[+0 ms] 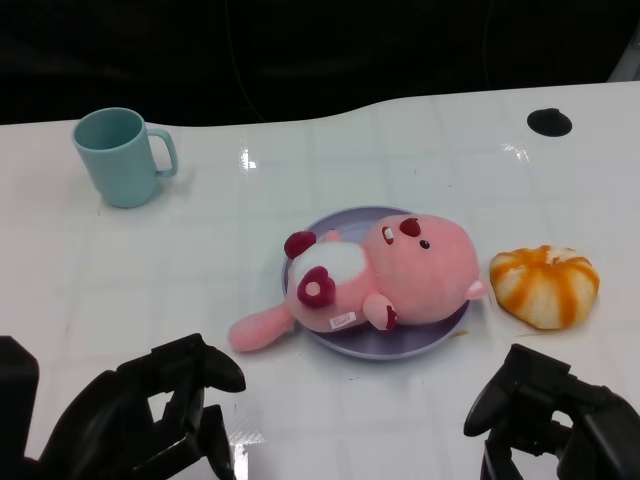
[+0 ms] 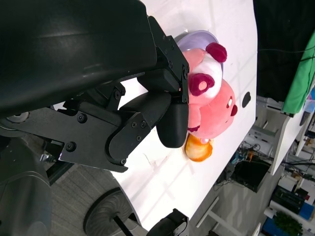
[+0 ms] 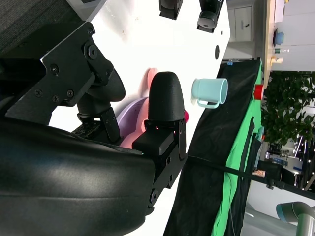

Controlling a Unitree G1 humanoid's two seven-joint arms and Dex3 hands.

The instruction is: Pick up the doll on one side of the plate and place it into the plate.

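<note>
At about ten o'clock on the white table (image 1: 120, 290) stands a teal mug (image 1: 118, 157), upright, its handle turned toward the three o'clock side; the right wrist view also catches the mug, beyond that hand's fingers. At seven o'clock, near the table's front edge, the left hand (image 1: 160, 410) hovers with its black fingers (image 1: 205, 362) apart and bent, nothing between them. It sits well short of the plate.

At the centre lies the lavender plate (image 1: 400, 345), and on it the pink doll (image 1: 375, 278) rests on its back, head toward three o'clock, white belly and dark red paws facing up. Most of its body is inside the plate, but its tail end droops over the rim at eight o'clock and touches the table. A small label shows on its underside near the plate's front. In the left wrist view the doll appears just beyond that hand's fingertips, not touching them.

Just beside the plate at three o'clock is an orange-and-white striped round toy (image 1: 544, 286), apart from the rim. At one o'clock a black round spot (image 1: 549, 122) marks the table. At five o'clock the right hand (image 1: 555, 410) hovers, fingers parted and holding nothing.
</note>
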